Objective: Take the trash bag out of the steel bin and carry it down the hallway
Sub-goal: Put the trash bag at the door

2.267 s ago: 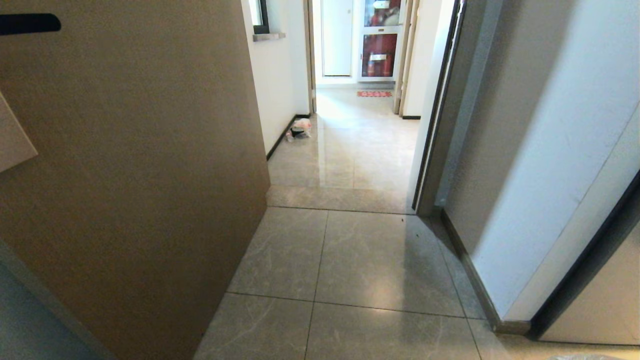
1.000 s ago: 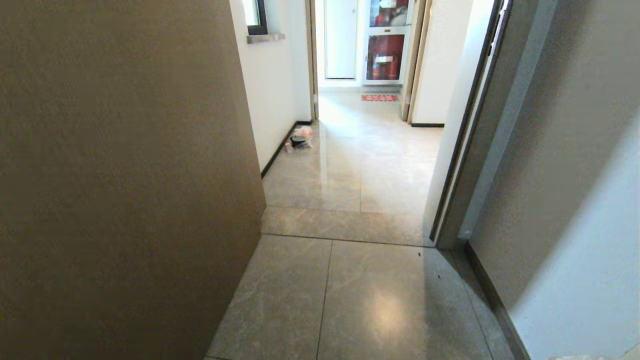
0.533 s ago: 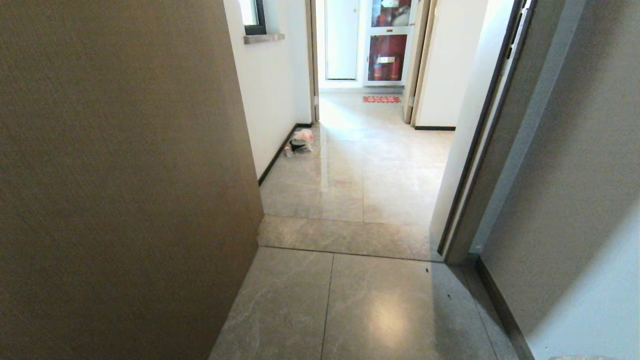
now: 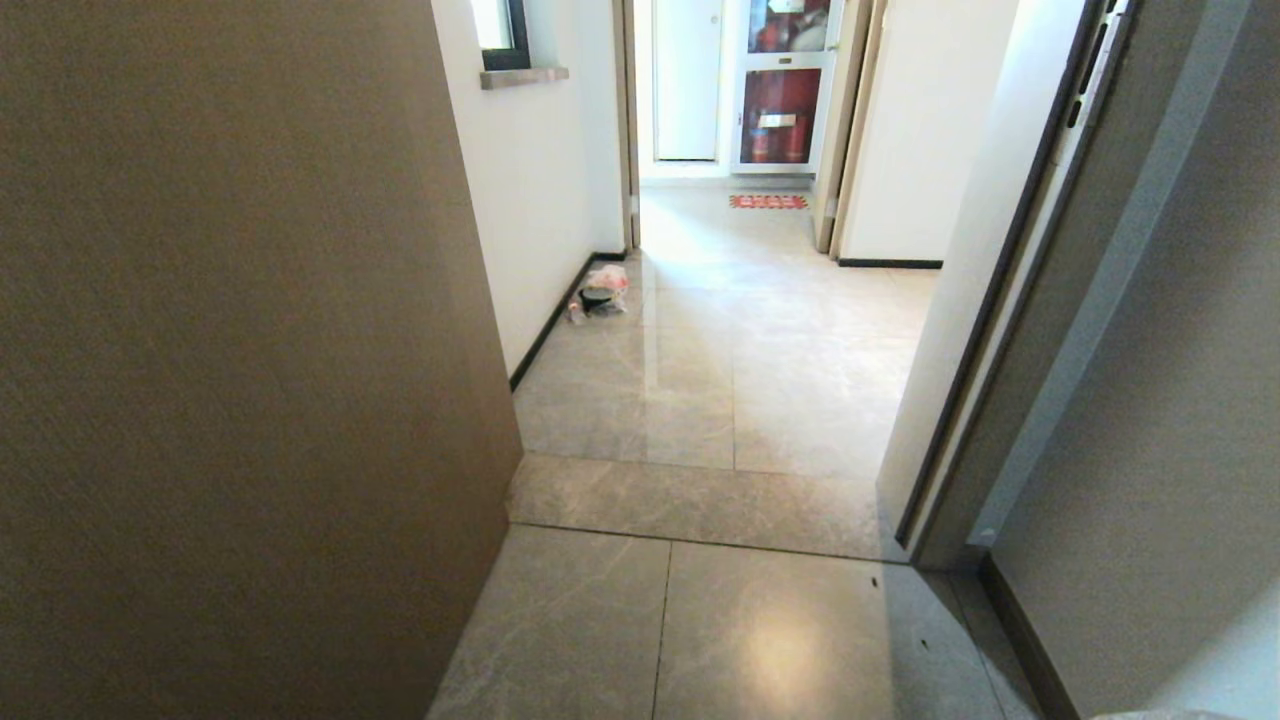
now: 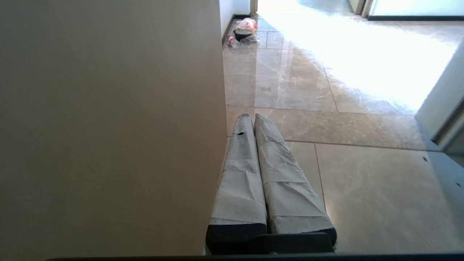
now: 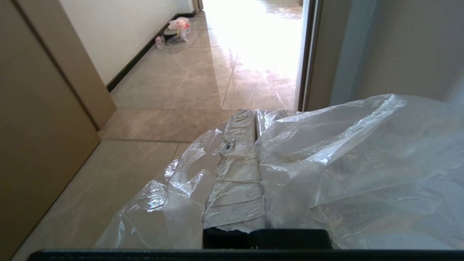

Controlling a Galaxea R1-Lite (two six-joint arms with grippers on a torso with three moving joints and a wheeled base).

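Trash bag (image 6: 326, 152) out, clenched in your right pincer (image 6: 253, 116). Left pincer (image 5: 252, 117) clenched, empty. Hallway (image 4: 760, 330) ahead; carry remains.

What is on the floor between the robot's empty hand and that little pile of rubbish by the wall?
Nothing: in the left wrist view only bare glossy tiles lie between the left gripper and the rubbish pile.

Daylight floods the far hallway (image 4: 740, 300); glare blows out its tiles; nearer floor dim, sharp.
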